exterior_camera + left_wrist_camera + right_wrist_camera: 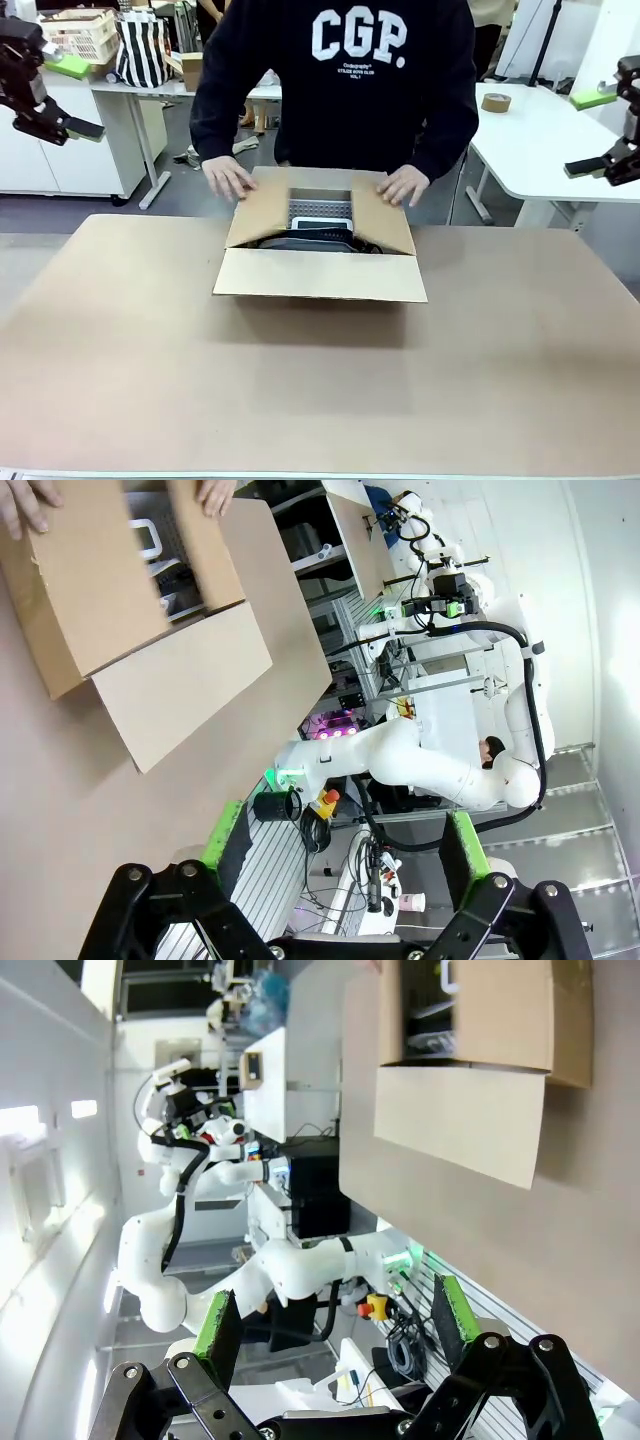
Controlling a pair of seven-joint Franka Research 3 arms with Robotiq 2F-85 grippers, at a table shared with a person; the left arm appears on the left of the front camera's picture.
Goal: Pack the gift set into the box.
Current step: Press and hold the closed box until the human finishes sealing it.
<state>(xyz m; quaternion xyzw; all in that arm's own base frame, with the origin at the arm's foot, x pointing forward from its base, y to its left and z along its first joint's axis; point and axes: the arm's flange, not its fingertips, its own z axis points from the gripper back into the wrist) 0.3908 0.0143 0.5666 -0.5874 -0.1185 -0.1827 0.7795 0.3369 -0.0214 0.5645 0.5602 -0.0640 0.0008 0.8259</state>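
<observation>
There's the gift set (320,212) down inside the box (318,276) at table centre, a person's hands (228,178) on its flaps (262,212) at twelve o'clock, left gripper (78,98) at ten and right gripper (587,133) at two hovering wide-fingered and empty, so packing looks done and folding the flaps shut comes next.

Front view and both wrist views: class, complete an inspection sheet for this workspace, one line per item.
Surface: brown table.
Job's things: box at table centre, flaps open; gift set inside it; a person's hands on its far edge.
Clutter: nothing seen.
End effectors: left end effector and right end effector open, raised at the sides.
Cables: black cords inside the box.
Surroundings: tape roll on a white side table; striped bag, crate behind.
</observation>
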